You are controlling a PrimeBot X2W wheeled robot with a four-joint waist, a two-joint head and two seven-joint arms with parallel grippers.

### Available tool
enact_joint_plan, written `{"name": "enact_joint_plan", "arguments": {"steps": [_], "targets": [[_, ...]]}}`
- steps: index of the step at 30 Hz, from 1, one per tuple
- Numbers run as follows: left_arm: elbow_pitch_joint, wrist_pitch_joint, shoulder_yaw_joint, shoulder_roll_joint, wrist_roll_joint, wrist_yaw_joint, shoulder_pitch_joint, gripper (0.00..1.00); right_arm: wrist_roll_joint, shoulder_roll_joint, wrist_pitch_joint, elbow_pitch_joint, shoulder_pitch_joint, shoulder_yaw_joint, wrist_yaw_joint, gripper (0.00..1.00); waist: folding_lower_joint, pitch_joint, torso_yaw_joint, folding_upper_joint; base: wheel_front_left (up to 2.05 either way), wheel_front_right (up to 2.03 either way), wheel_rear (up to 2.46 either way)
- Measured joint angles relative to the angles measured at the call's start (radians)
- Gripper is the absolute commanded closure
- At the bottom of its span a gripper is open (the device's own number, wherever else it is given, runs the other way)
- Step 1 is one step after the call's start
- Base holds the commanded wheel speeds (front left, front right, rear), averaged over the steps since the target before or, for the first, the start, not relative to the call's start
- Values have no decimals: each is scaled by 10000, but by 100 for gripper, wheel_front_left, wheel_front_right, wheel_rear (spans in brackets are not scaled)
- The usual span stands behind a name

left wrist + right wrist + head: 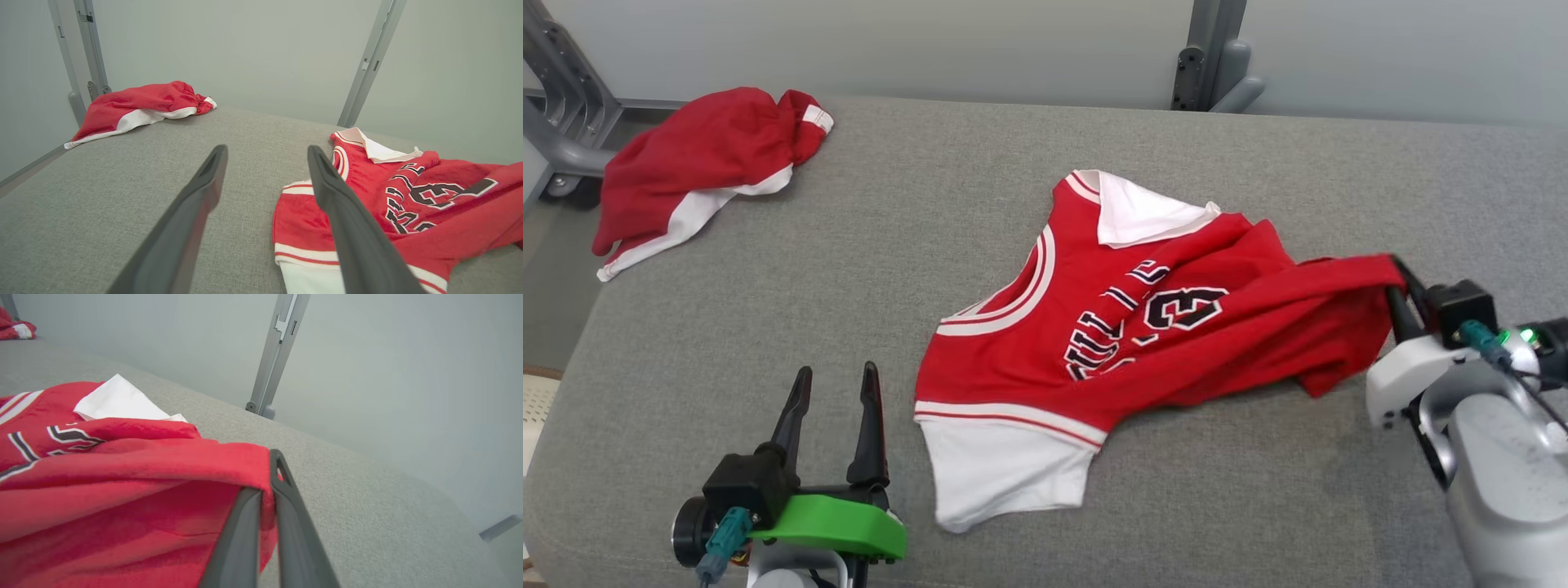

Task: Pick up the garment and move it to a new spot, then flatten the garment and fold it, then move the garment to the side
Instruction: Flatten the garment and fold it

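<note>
**Right hand pinching the jersey's edge: a thin grip that may not survive the lift**

The right hand (1393, 276) is clamping its two dark fingers fully together on a fold of the red short-sleeved basketball jersey with white trim and black-and-white lettering (1143, 327). In the right wrist view the cloth is wrapping over the fingertips and only a narrow strip of hem is sitting between them. The raised fold is stretching away from this hand. Beyond it, the rest of the jersey is lying rumpled on the grey fabric-covered desk (931, 204), with the lettering creased and a white sleeve showing at each side.

Further out, past the jersey's far end from the right hand, the left hand (837, 369) is hovering just beside the white-striped edge. Its fingers are spread wide and holding nothing. Well beyond the left hand, a second bunched red-and-white garment (694, 159) is lying near the desk's corner, apart from the work.

The main risk looks like the pinch itself. With so little cloth between the fingers, the jersey's weight or its drag on the woven desk covering could pull the hem free partway through the move. Lifting from one edge alone may also leave the jersey hanging twisted and landing more bunched, making flattening harder. A carry towards the second garment could tangle the two.
</note>
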Motion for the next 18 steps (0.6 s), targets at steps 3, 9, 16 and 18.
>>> {"name": "enact_joint_plan", "arguments": {"steps": [3,9,16,18], "targets": [[-10,0,-155,-2,-61,31,-33,0,-291,-259,0,-194,-297,-203,0,100,0,25,33,0,0,0,0],[48,0,-460,0,-215,42,-59,0,-1473,-447,-2,-1661,-392,-688,0,100,0,179,135,0,0,0,0],[159,-2,-675,-2,-286,63,-188,0,-1720,35,0,-2290,1583,-230,0,100,0,305,-10,0,0,0,0],[159,-2,-654,-2,-284,79,-190,0,-1699,188,0,-2560,2048,-165,0,100,0,321,-97,0,0,0,0]]}}
